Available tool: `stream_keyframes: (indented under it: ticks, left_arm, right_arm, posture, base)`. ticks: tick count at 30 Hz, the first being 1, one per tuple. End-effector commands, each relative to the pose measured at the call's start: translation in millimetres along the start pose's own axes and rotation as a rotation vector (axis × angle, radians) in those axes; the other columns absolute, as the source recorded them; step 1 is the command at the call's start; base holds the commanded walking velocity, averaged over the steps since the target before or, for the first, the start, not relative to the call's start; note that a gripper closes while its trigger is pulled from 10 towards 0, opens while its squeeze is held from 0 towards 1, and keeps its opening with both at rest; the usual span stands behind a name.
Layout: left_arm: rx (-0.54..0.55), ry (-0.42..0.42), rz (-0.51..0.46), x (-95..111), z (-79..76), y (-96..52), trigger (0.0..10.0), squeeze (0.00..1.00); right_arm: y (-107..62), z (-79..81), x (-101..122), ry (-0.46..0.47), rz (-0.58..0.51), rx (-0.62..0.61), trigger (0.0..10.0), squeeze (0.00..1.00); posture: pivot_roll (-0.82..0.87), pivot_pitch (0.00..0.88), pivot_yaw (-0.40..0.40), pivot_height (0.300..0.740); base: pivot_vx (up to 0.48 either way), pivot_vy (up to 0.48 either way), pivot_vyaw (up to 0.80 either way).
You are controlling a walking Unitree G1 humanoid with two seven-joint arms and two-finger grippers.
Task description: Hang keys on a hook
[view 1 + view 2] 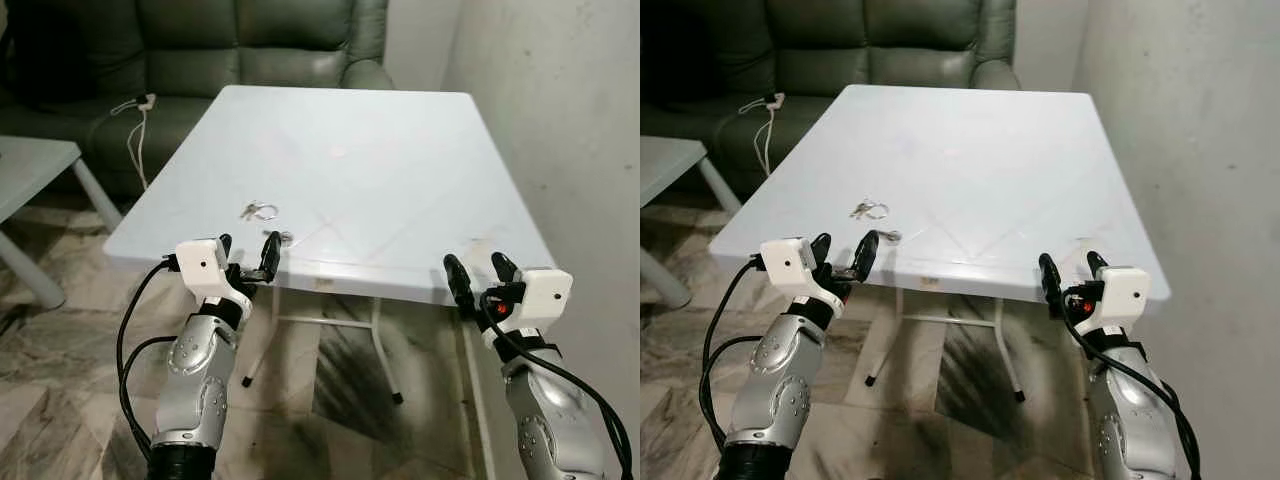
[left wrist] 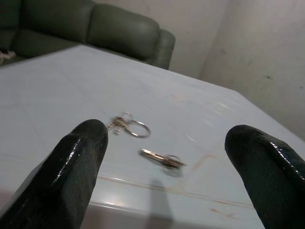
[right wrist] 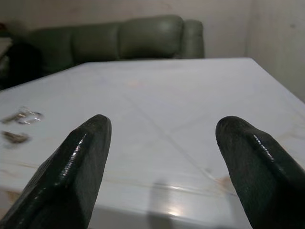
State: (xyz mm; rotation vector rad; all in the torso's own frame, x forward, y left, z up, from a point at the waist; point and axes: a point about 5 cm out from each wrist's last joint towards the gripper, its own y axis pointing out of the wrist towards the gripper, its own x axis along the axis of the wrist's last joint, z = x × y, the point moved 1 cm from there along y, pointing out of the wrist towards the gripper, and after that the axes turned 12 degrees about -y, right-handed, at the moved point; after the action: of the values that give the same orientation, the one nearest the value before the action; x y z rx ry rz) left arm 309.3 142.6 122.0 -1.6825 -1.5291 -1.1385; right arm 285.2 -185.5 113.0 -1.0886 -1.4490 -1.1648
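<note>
Standing before a white square worktop [image 1: 400, 170], smooth and glossy, faintly scratched with diagonal lines and a rusty stain near the front edge. Resting on thin white folding legs [image 1: 385, 350] over a marbled tile floor [image 1: 60, 400]. Backing onto a dark green padded sofa [image 1: 250, 40], with a white cable [image 1: 135, 130] trailing across its seat. Flanking on the robot's right: a rough grey plaster wall [image 1: 560, 130]. Showing the corner of a second pale table [image 1: 30, 165] at the robot's left.

Lying near the front left edge of the worktop: keys [image 1: 262, 210] on a thin metal ring, with a separate small key [image 2: 162, 158] just beside, apart from the ring.

Hovering at the front edge, just short of the keys: left claw [image 1: 248, 255], fingers apart, holding nothing. Hovering at the front right corner: right claw [image 1: 480, 272], fingers apart, also holding nothing, well apart from the keys.
</note>
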Motion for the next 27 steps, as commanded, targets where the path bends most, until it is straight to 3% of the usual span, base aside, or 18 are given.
stream_keyframes:
  ticks: [1, 27]
  left_arm:
    - [-0.014, -0.01, -0.006, 1.6, -5.8, 1.2, 10.0, 0.0]
    - [-0.023, -0.023, -0.012, 2.9, -9.4, 4.1, 10.0, 0.0]
  right_arm:
    - [-1.0, -3.4, 5.7, -0.009, -0.017, -0.002, 10.0, 0.0]
    - [1.5, -3.8, 10.6, -0.008, -0.028, 0.012, 10.0, 0.0]
  posture:
    - [-0.02, 0.0, -0.021, 0.74]
    - [-0.03, 0.0, -0.027, 0.74]
  base:
    - [0.0, 0.424, 0.0]
    - [0.0, 0.409, 0.0]
